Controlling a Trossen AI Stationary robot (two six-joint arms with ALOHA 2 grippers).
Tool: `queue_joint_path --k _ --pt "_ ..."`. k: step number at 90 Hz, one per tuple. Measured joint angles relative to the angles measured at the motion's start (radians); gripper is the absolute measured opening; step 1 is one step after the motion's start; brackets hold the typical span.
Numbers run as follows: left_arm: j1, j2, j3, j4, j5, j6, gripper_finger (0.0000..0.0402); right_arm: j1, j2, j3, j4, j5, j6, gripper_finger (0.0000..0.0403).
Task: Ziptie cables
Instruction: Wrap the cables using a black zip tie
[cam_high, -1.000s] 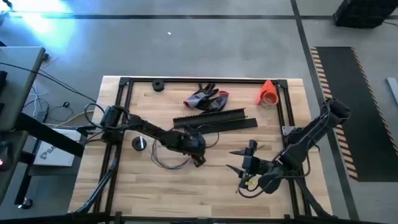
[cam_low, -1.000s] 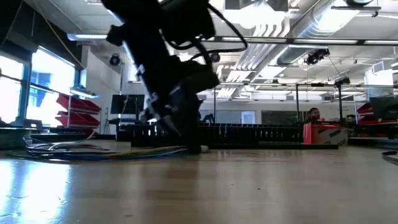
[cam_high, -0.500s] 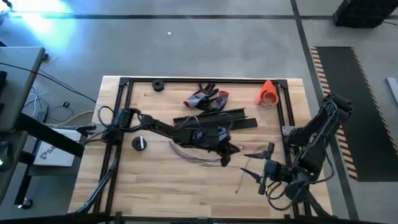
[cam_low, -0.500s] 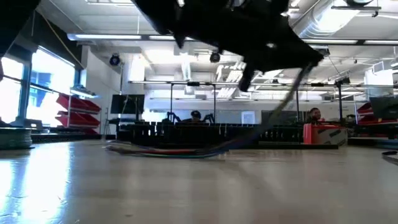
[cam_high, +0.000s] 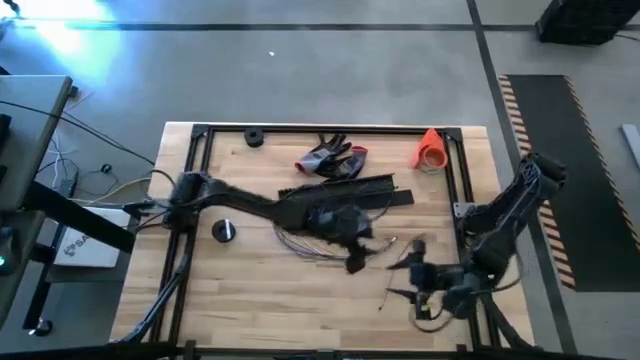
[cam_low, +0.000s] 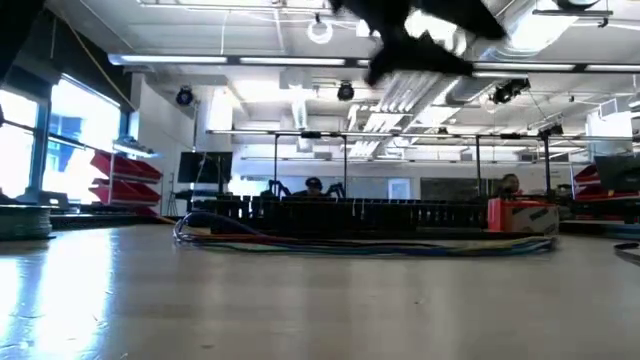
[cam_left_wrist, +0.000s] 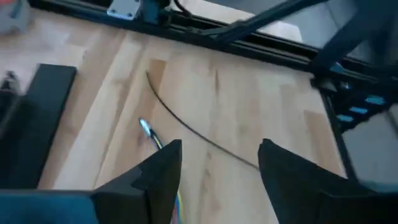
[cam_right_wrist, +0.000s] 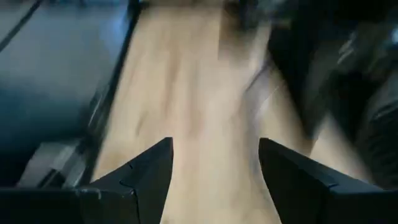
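The cables (cam_high: 305, 245) are a loose bundle of thin wires that lies flat on the wood at mid-table, stretched out low in the low view (cam_low: 370, 243). My left gripper (cam_high: 352, 258) hovers open above the bundle's right end. In the left wrist view (cam_left_wrist: 217, 165), a cable tip (cam_left_wrist: 146, 129) lies just outside one finger and a thin dark wire (cam_left_wrist: 199, 134) crosses the wood between the fingers. My right gripper (cam_high: 405, 272) is open at the right front, near my left gripper and the thin dark wire.
Black slotted strips (cam_high: 345, 190) lie just behind the cables, with grey-and-red gloves (cam_high: 330, 158) farther back. An orange object (cam_high: 430, 148) sits at the back right, a black ring (cam_high: 253, 138) at the back left and a black knob (cam_high: 225, 230) at the left. Black frame rails (cam_high: 195, 200) line the table.
My left gripper has swept toward the table's right edge, dragging the cable bundle with it, and has then risen. The bundle's end, lifted half a second ago, now lies flat and stretched out. My right gripper has drawn back a little toward the right edge.
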Motion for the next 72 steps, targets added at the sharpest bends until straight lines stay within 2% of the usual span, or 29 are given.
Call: queue_joint_path --k 9,15,19,24,32,38,47,57,66,72 --pt "-0.104 -0.054 -0.001 -0.096 -0.104 -0.025 0.0184 -0.056 0.096 0.0 0.016 -0.263 -0.154 0.022" --pt "-0.165 -0.08 -0.002 -0.128 -0.167 -0.066 0.0175 -0.069 0.179 0.0 0.042 -0.387 -0.323 0.022" --pt "-0.2 -0.097 -0.002 -0.137 -0.206 -0.081 0.0169 -0.072 0.236 0.0 0.041 -0.434 -0.441 0.022" --pt "-0.244 -0.114 -0.001 -0.159 -0.255 -0.097 0.0162 -0.074 0.296 -0.001 0.035 -0.421 -0.551 0.0219" --pt "-0.299 -0.12 -0.001 -0.2 -0.352 -0.129 0.0154 -0.075 0.371 0.0 0.041 -0.316 -0.66 0.022" --pt "-0.324 -0.118 -0.002 -0.24 -0.415 -0.156 0.015 -0.083 0.411 0.0 0.042 -0.275 -0.677 0.0219" --pt "-0.334 -0.119 -0.002 -0.274 -0.462 -0.2 0.0146 -0.095 0.453 0.002 0.047 -0.298 -0.643 0.0201" --pt "-0.334 -0.119 -0.002 -0.288 -0.49 -0.222 0.0144 -0.099 0.48 0.006 0.045 -0.313 -0.604 0.0139" --pt "-0.334 -0.119 -0.002 -0.287 -0.518 -0.222 0.0144 -0.097 0.482 0.005 0.042 -0.311 -0.587 0.0048" --pt "-0.334 -0.119 -0.002 -0.288 -0.525 -0.222 0.0144 -0.097 0.473 0.002 0.048 -0.25 -0.586 0.0014"
